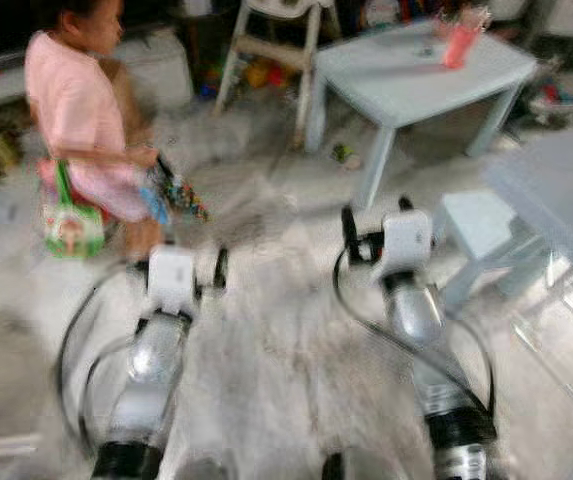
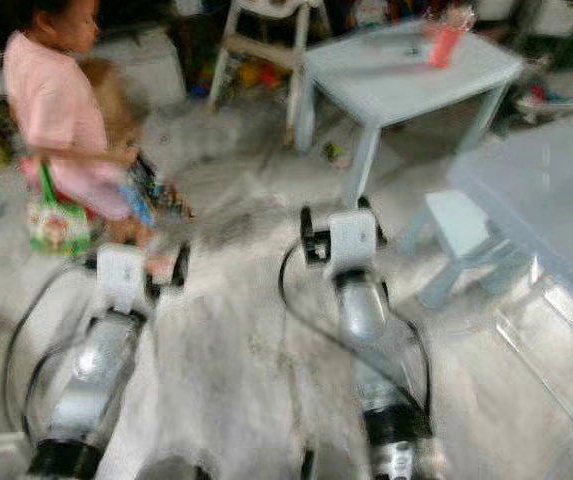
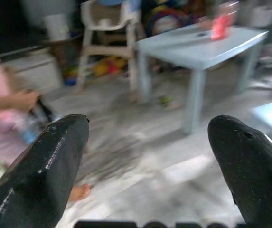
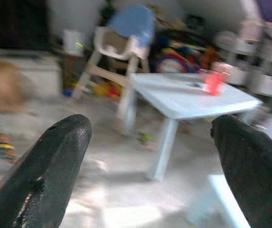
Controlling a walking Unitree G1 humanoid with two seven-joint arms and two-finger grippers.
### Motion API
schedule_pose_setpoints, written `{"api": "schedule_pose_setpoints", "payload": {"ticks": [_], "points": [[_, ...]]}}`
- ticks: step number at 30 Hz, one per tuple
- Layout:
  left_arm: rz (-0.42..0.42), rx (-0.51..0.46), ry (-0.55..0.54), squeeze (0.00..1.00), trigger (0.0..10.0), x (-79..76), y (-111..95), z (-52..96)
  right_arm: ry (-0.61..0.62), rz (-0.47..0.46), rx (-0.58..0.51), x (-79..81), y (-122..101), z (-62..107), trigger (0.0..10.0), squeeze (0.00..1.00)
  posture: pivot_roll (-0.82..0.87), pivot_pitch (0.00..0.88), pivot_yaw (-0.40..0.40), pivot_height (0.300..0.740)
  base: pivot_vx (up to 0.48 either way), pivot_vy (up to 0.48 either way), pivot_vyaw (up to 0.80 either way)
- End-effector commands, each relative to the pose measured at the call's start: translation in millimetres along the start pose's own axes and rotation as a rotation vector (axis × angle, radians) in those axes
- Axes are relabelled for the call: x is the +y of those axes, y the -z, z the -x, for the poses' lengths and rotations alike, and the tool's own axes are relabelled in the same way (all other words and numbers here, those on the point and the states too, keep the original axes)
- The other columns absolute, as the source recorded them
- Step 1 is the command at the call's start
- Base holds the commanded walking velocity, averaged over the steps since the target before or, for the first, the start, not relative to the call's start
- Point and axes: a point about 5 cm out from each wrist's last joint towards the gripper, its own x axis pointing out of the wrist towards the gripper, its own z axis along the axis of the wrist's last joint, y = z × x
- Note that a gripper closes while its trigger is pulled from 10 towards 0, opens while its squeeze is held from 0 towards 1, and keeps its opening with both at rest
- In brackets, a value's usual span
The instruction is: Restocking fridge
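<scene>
— What are your jaws doing?
— My left gripper [image 3: 147, 161] and right gripper [image 4: 150, 166] gape wide, empty, over grey floor [image 1: 276, 330].
— Beyond?
— A person [image 1: 81, 110] left, pale blue table [image 1: 416, 75] ahead. No fridge that I can see.

Both arms are glossy silver metal with white plastic wrist housings and black rubbery cables. The left claw [image 3: 145, 171] has black fingers [image 3: 45, 175] with a semi-gloss, faintly speckled finish, set wide apart; the right claw [image 4: 150, 166] has the same dark, slightly shiny fingers [image 4: 45, 175], also spread. The floor [image 1: 286, 350] looks like pale polished stone with grey veining and soft reflections. A small pale blue surface [image 1: 406, 75] looks like smooth matt plastic, as does the matching stool [image 1: 481, 225]. A pink translucent plastic cup [image 1: 458, 42] stands on it. A high chair [image 3: 109, 42] has light wooden legs. A person's pink top [image 1: 61, 90] is soft matt cloth.
</scene>
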Motion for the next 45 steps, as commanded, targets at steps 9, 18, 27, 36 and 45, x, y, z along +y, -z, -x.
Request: {"api": "schedule_pose_setpoints", "payload": {"ticks": [9, 18, 27, 36, 45], "points": [[-0.019, -0.026, 0.004, 0.0, 10.0, 3.4, -4, -4.3, -0.062, -0.023, -0.043, 22.2, -7, -2.8, 10.0, 0.0, 0.0, 0.102, 0.028, 0.74, 0.359, 0.0, -0.8], [-0.012, -0.033, 0.011, 0.0, 10.0, 2.5, -4, -5.0, -0.061, -0.019, -0.043, 22.9, -5, -3.0, 10.0, 0.0, 0.0, 0.114, 0.028, 0.74, 0.295, 0.0, -0.8], [-0.011, -0.04, 0.005, 0.0, 10.0, 1.6, -4, -5.8, -0.067, -0.007, -0.068, 23.2, -9, -4.3, 10.0, 0.0, 0.0, 0.118, 0.02, 0.74, 0.245, 0.0, -0.8], [-0.005, -0.052, 0.012, 0.0, 10.0, 0.1, -5, -6.0, -0.073, -0.001, -0.072, 24.7, -8, -3.6, 10.0, 0.0, 0.01, 0.114, 0.018, 0.74, 0.244, 0.0, -0.79], [0.001, -0.073, 0.022, 0.0, 10.0, -1.8, -9, -7.1, -0.077, 0.031, -0.092, 26.4, -9, -3.0, 10.0, 0.0, 0.01, 0.108, 0.021, 0.74, 0.054, 0.0, -0.09]]}}
